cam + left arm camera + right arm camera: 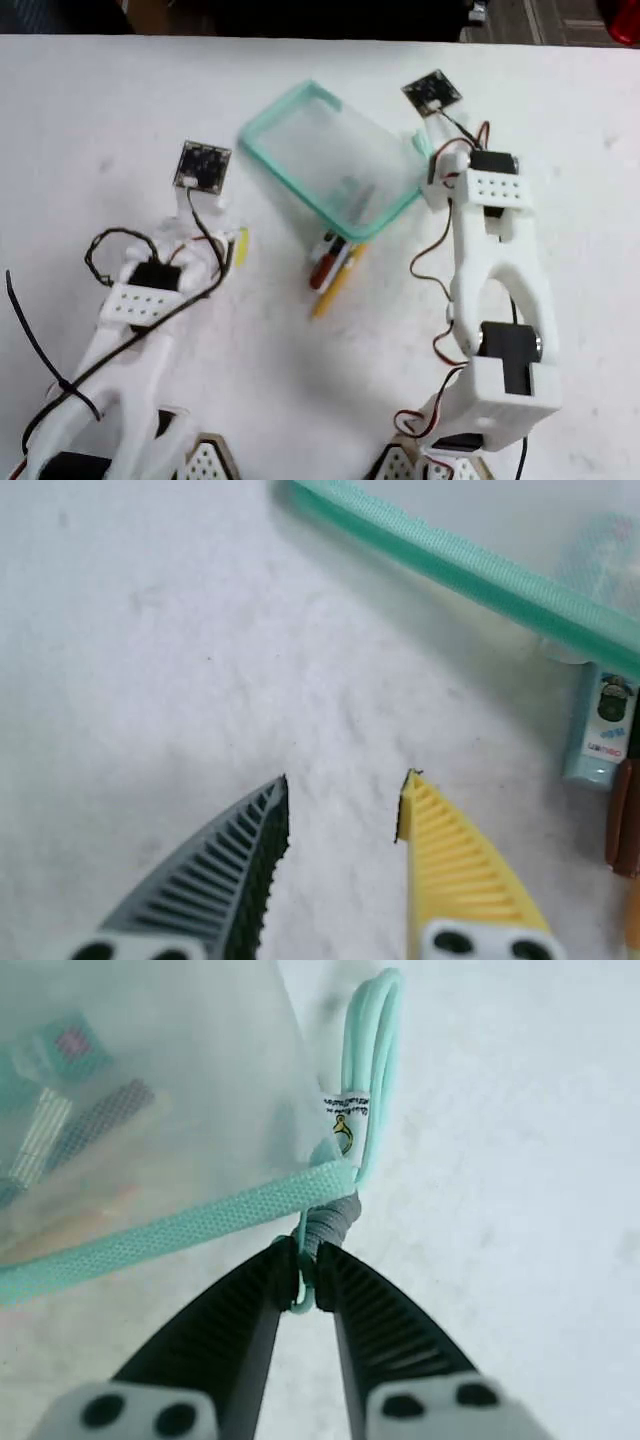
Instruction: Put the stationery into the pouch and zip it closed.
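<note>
1. The white tabletop (110,100) carries one pouch (320,150). It is see-through, has a teal border, and lies slantwise between the two arms.
2. Three pieces of stationery stick out from under the pouch's near edge. They are a brown-red pen (323,270), a yellow pencil (333,287) and a pale blue tube (603,725), bunched side by side.
3. The pouch covers their far ends. The right wrist view shows more shapes through the mesh, but I cannot tell whether they are inside the pouch or beneath it.
4. The left pincer (345,800) has one grey and one yellow finger. It is spread wide with nothing between the fingers, low over bare tabletop.
5. The left pincer is near the pouch's teal edge. The stationery lies off to its yellow-finger side, and nothing stands between them.
6. The right pincer (305,1260) has two black fingers. They are pinched narrow on the teal cord (370,1050), a loop at the pouch's corner, just by the grey knot.
7. One small white label (345,1125) hangs at that corner, just beyond the pinched fingers.
8. The right arm runs along the pouch's right side and reaches the right-hand corner.
9. In the high view each wrist carries one small black square board, two in all, with dark and red wires trailing along both arms.
</note>
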